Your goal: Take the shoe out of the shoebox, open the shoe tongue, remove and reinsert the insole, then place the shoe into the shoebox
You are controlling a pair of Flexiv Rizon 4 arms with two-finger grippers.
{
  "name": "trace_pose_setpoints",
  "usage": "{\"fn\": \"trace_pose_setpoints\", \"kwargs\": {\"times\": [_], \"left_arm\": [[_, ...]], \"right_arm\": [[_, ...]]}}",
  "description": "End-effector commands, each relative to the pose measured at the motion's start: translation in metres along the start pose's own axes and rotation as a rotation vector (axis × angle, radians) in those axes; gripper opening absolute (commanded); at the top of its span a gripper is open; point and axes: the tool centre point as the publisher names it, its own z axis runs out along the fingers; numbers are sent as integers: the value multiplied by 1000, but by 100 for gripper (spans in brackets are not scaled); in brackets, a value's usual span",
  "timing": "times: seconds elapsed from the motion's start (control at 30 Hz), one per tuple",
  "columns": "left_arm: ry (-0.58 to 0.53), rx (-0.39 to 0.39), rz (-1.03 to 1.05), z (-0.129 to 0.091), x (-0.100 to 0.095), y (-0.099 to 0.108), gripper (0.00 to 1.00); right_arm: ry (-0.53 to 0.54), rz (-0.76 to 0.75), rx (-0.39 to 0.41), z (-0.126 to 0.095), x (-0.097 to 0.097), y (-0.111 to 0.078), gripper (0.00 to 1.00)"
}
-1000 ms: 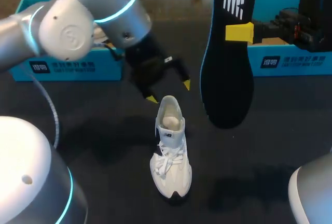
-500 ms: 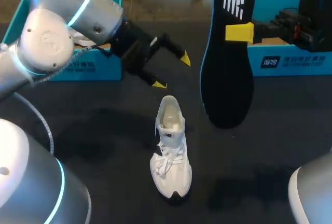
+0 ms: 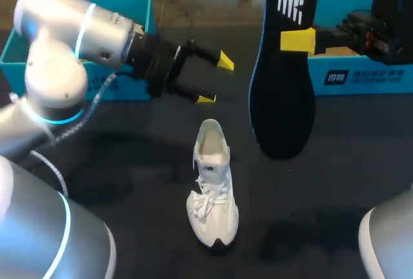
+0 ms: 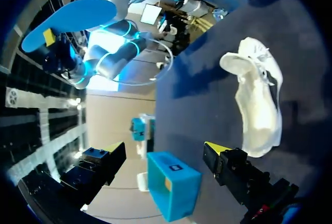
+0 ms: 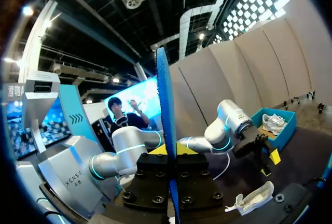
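A white shoe (image 3: 211, 185) lies on the dark table, toe toward the front; in the left wrist view the shoe (image 4: 257, 99) is ahead of and beside the fingers. My left gripper (image 3: 215, 80) hangs open and empty behind the shoe's heel, fingers pointing right; its own view shows the left gripper (image 4: 165, 149) spread wide. My right gripper (image 3: 298, 40) is shut on the black insole (image 3: 284, 79), held high and hanging down to the right of the shoe. Edge-on, the insole (image 5: 165, 130) rises from the shut right gripper (image 5: 168, 151).
A teal shoebox (image 3: 122, 88) stands at the back left behind my left arm, with another white shoe (image 5: 272, 123) in it. A second teal shoebox (image 3: 358, 72) stands at the back right behind the insole. Dark table surface surrounds the shoe.
My left arm has pulled back from just above the shoe's heel toward the back left, and its open gripper has turned to point sideways. The right arm and insole have not moved.
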Motion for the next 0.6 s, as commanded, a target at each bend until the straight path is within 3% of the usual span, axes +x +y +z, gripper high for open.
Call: {"fn": "trace_pose_setpoints", "kwargs": {"times": [0.03, 0.23, 0.57, 0.6], "left_arm": [[-257, -47, 29, -2, -4, -14, 100], [-313, -82, 66, -12, -24, -25, 100], [-321, -107, 71, -27, -38, -27, 100], [-289, -73, 75, -28, -41, -25, 100]], "right_arm": [[4, 0, 5, 4, -3, 3, 0], [15, 37, 25, -2, -10, 4, 0], [73, 233, 87, -28, -81, 13, 0], [75, 254, 82, -30, -89, 13, 0]]}}
